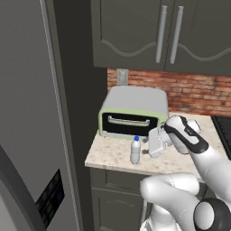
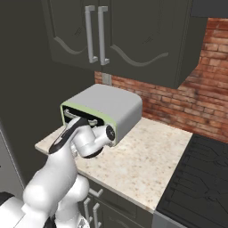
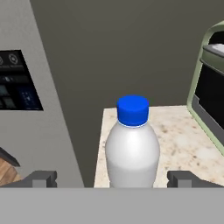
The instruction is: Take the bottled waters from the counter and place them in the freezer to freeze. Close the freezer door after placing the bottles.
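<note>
From my hand cam, going left to right: freezer (image 3: 39, 131) off the claw's left side, then 1 bottled water (image 3: 132, 148) upright on the counter (image 3: 183, 140) dead ahead, sitting just beyond the spread fingers of my claw (image 3: 113, 178), nothing pinched yet. It looks light, slick and a bit squishy, so I'd grab mid-body, below the blue cap. The arm's reaching forward low, wrist level, with the toaster oven (image 3: 210, 92) to the claw's right.

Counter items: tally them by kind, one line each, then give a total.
Bottled water: 1
Toaster oven: 1
Total on the counter: 2
</note>
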Robot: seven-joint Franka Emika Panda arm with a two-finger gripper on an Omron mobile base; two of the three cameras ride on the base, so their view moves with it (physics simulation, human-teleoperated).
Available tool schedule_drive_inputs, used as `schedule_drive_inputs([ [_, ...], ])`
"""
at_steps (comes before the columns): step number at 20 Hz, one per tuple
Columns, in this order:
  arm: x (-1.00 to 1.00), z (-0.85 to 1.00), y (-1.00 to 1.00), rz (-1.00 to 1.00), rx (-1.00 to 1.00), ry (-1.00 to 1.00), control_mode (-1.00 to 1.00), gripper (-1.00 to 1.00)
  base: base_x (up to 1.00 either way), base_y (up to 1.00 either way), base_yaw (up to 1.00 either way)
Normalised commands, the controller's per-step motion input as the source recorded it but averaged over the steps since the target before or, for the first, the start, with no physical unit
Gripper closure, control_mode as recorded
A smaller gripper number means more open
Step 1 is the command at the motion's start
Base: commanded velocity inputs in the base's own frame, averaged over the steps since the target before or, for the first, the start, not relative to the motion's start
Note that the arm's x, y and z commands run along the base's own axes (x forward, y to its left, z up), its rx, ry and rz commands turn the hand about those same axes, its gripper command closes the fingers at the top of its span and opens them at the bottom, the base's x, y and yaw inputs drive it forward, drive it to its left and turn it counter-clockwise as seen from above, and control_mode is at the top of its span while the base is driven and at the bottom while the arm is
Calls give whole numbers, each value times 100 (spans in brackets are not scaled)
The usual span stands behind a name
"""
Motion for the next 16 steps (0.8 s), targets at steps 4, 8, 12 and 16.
schedule_drive_inputs([
  [4,27,-18,0,2,0,0,-100,-100,0,0,0],
  [8,19,-26,0,0,0,0,-100,-100,0,0,0],
  [12,9,-13,0,0,0,0,-100,-100,0,0,0],
  [16,0,0,1,3,3,0,-100,-100,0,0,0],
])
